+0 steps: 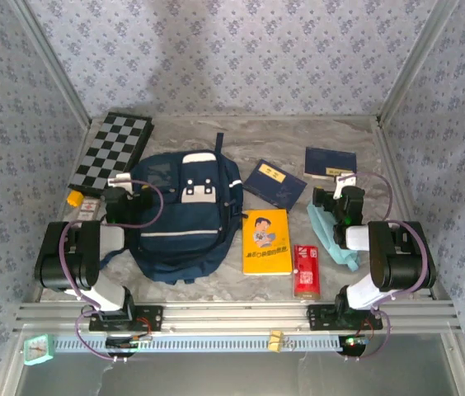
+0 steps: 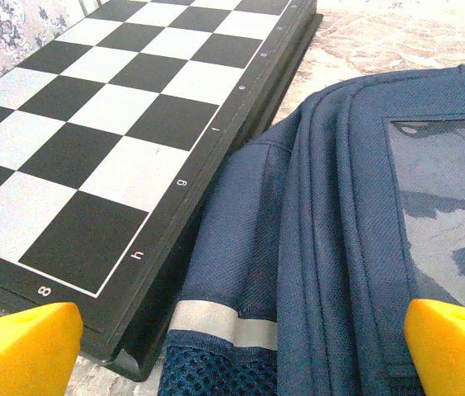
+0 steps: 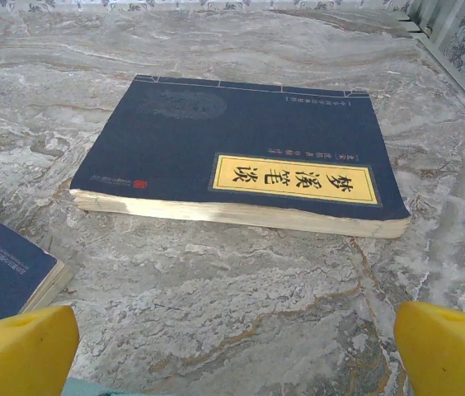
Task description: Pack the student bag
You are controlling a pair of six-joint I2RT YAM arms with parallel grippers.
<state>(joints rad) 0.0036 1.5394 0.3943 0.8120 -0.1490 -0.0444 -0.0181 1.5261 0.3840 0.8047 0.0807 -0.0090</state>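
Top external: student bag [image 1: 185, 219], a large navy blue fabric backpack with white patches and a thin white stripe, lies flat on the grey marble-look table [image 1: 183, 132], left of centre, top end toward the back wall. A folded black-and-white chessboard [image 1: 110, 150] sits at the back left, just beside the bag's upper left side. Right of the bag is a yellow paperback with a cartoon figure [image 1: 266, 241], with a red rectangular packet [image 1: 305, 270] next to it. Two flat navy blue books with yellow labels lie further back, one near the bag [image 1: 274, 183] and one at the back right [image 1: 330, 161]. A teal cloth [image 1: 331, 239] lies under the right arm. The left gripper [image 1: 121, 183] is at the bag's upper left edge and the right gripper [image 1: 344, 186] is near the back-right book.

Left wrist: left gripper [image 2: 232, 355] is spread wide and holds nothing, yellow fingertips [image 2: 18, 346] at the frame corners. The chessboard [image 2: 92, 124] is on the left and the student bag [image 2: 340, 247] on the right, its side up against the board edge. The clear pocket panel on the bag is visible.

Right wrist: right gripper [image 3: 232, 351] is spread wide and empty, yellow fingertips [image 3: 447, 346] low in frame. The navy book with a yellow label [image 3: 241, 165] lies flat ahead on the table [image 3: 216, 289]. The corner of the second navy book [image 3: 2, 264] shows at left.
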